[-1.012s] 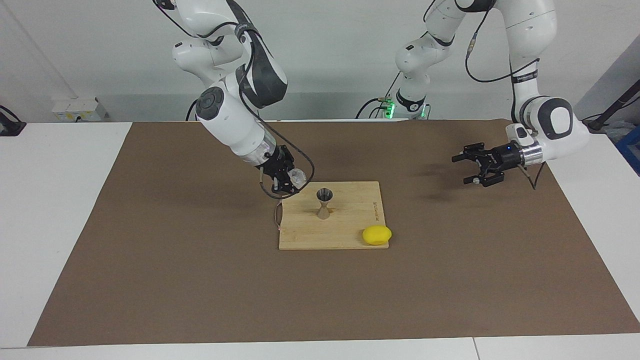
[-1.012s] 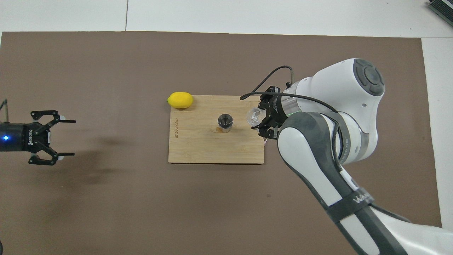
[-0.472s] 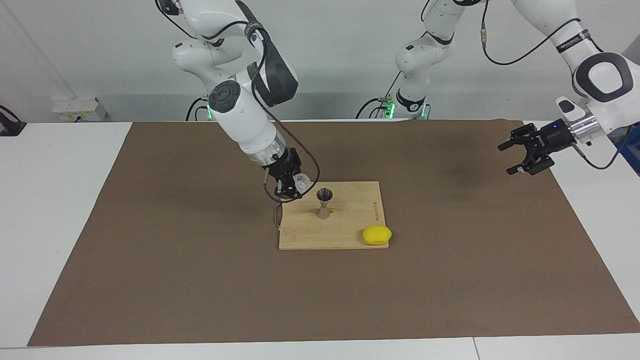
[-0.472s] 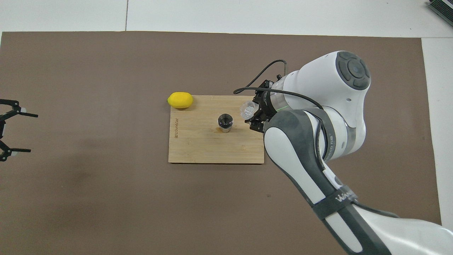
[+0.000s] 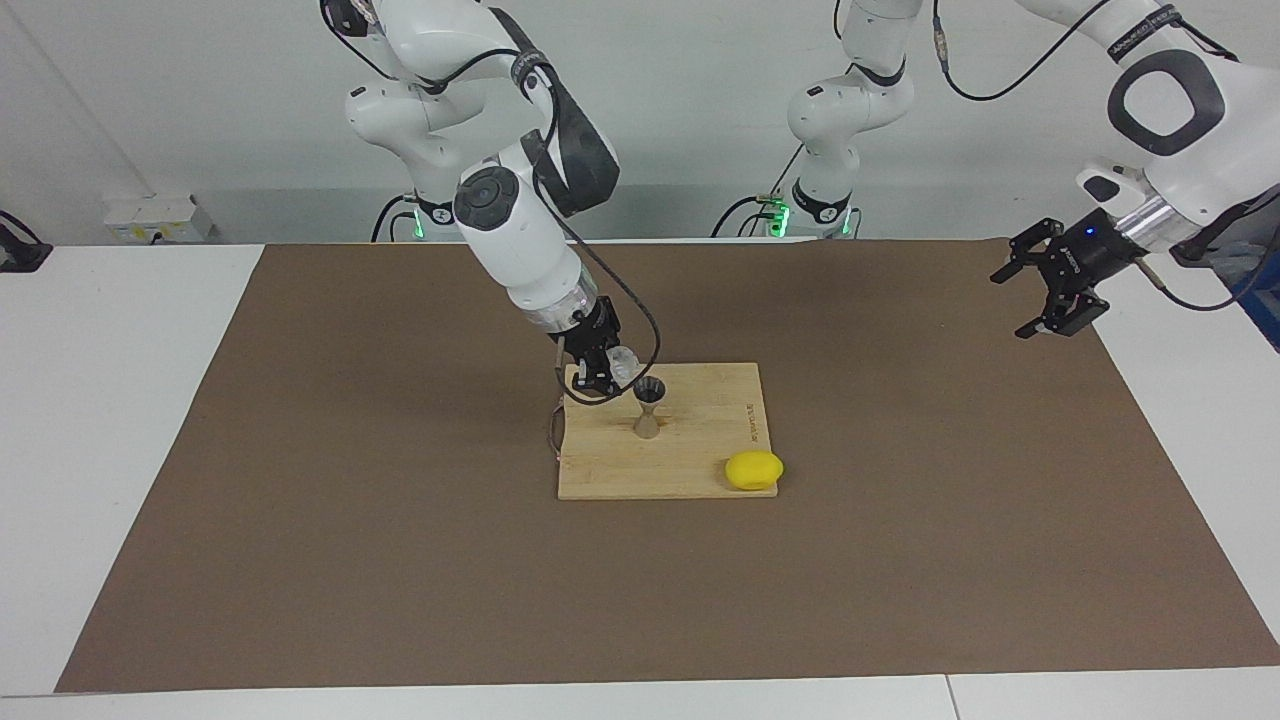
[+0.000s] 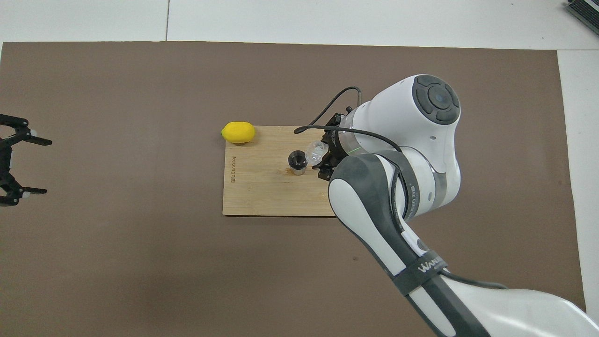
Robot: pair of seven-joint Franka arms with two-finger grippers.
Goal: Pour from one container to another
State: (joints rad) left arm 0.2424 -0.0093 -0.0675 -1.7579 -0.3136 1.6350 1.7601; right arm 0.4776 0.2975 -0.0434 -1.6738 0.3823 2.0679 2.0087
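One glass cup (image 5: 622,361), one jigger (image 5: 648,405), one lemon (image 5: 754,470) and one wooden board (image 5: 700,455) are on show, worked by two arms on a brown mat (image 5: 300,500). The cup is small, short and clear, with thick walls that catch the light; it is tipped on its side, its mouth turned toward the jigger. The jigger is silvery metal, two cones joined at a narrow waist, standing upright on the board with its dark open top facing up. The right gripper (image 5: 603,371) is clenched on the cup, which sits at the fingertips, held in the air over the board's edge toward the right arm's end of the table. In the overhead view the cup (image 6: 316,151) lies just beside the rim of the jigger (image 6: 297,162), and whether the two touch cannot be told. The lemon is yellow and rests at the corner of the board farthest from the robots, toward the left arm's end. The left gripper (image 5: 1050,288) waits with its fingers spread and nothing between them, over the mat's edge at the left arm's end, well apart from the board.
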